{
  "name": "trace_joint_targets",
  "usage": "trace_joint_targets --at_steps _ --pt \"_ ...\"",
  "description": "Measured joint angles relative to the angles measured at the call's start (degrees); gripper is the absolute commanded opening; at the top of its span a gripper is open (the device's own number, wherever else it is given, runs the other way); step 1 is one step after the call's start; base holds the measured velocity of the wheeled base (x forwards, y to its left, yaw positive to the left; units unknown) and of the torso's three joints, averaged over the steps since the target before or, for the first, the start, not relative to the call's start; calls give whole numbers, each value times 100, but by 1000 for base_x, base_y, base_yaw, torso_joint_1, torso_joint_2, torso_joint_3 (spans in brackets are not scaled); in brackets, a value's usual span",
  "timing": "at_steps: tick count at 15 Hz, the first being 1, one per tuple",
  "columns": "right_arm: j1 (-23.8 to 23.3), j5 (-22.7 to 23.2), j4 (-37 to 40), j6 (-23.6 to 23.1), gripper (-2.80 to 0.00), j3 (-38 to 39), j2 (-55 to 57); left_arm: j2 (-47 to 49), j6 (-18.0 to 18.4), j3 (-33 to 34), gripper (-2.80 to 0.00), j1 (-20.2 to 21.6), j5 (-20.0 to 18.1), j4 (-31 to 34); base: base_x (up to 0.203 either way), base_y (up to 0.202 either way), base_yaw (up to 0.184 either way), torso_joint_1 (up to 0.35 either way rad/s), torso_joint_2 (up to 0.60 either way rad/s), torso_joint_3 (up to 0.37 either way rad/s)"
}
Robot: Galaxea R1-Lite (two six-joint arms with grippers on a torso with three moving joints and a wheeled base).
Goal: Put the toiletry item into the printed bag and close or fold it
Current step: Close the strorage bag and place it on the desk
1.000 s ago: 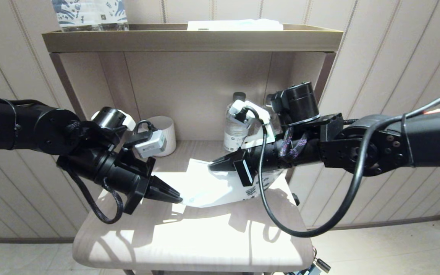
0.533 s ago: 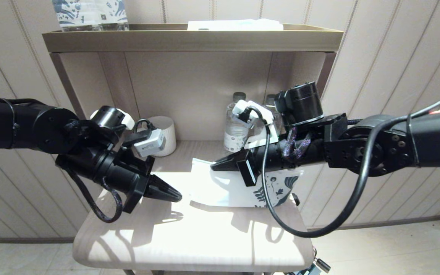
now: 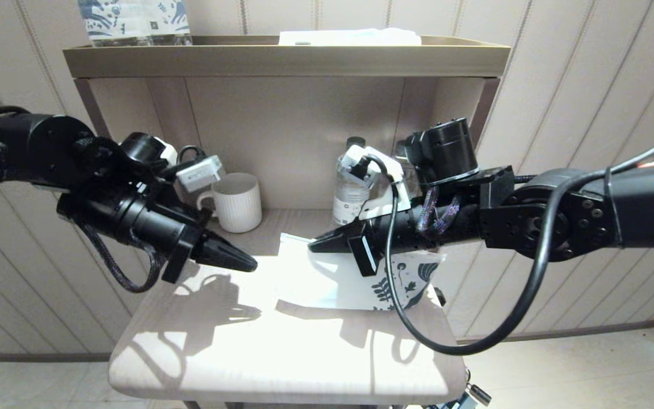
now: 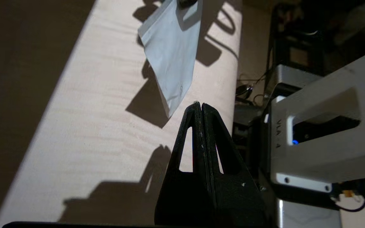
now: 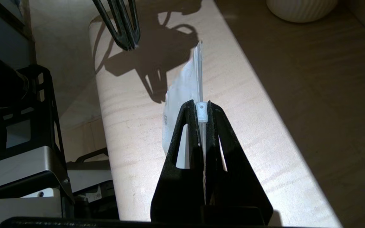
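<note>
Overhead, a tan shelf ledge (image 3: 281,61) runs across the top of a recessed niche with pale beige panelled walls on both sides, and 2 blue-patterned wrapped bottles (image 3: 134,21) plus a folded white cloth (image 3: 349,37) rest on it. Below sits a light wood tabletop (image 3: 281,352), brightly lit in front and shaded toward the back, where a ribbed white cup (image 3: 238,201) and a clear water bottle (image 3: 349,193) stand against the rear wall. The printed bag (image 3: 349,278) hangs upright above the table's right half, its blue leaf print at the lower right end, and the right gripper (image 5: 202,107) is clamped on the bag's top edge around a small white zip slider. The left gripper (image 3: 247,265) hovers over the left part of the table, apart from the bag, with its fingers pressed together and nothing between them. No toothbrush shows in any view, so its place cannot be told.
</note>
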Motion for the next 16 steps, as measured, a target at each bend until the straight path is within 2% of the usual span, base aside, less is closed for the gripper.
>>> trace_joint_targets --at_steps 2,4,6,9,12,14,16 --pt "15 0 2 -2 -280 -68 46 251 -56 -1023 -280 107 -378 1043 0 0 0 0 0 0" --pt "24 -2 7 0 -280 -112 88 463 -83 -1831 -280 173 -594 2089 0 0 0 0 0 0" --pt "23 -5 8 2 -280 -103 104 499 -118 -2005 -280 314 -460 2499 0 0 0 0 0 0" --pt "15 0 13 11 -280 -62 94 171 -269 -1905 -280 698 172 2530 0 0 0 0 0 0" --pt "76 4 10 22 -280 -91 105 -383 -347 -1013 -280 983 207 2422 0 0 0 0 0 0" --pt "125 -13 15 28 -280 -110 105 -775 -471 -67 -280 1189 80 1890 0 0 0 0 0 0" --pt "145 -18 8 28 -280 -114 108 -1072 -784 536 -280 1427 17 902 0 0 0 0 0 0"
